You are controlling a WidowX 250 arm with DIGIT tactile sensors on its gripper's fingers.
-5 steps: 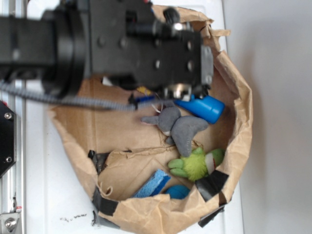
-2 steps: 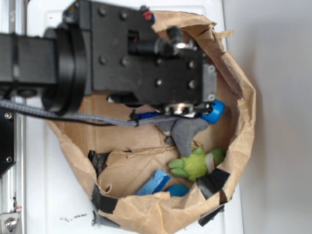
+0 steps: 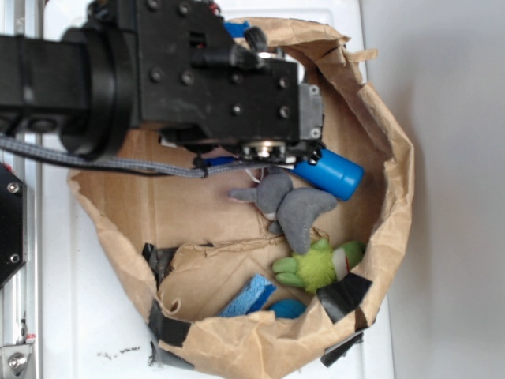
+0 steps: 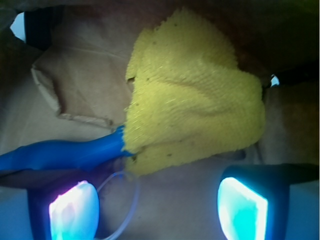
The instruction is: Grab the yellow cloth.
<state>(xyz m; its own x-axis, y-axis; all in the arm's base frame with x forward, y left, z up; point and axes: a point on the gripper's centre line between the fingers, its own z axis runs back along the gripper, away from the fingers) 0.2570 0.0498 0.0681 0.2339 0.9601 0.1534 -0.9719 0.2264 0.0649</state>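
Gripper [image 4: 157,212] open above the yellow cloth [image 4: 192,107]; nothing held.

Wrist view: both fingers [image 4: 74,210] stand wide apart at the lower edge of the frame, with the yellow cloth lying crumpled on the brown paper bag [image 4: 75,80] floor beyond them, not between the pads. A blue bottle [image 4: 65,152] touches the cloth's left edge. Exterior view: the arm hides the cloth; a grey plush [image 3: 293,207], a green plush [image 3: 319,266] and a blue sponge [image 3: 248,296] lie lower in the bag.
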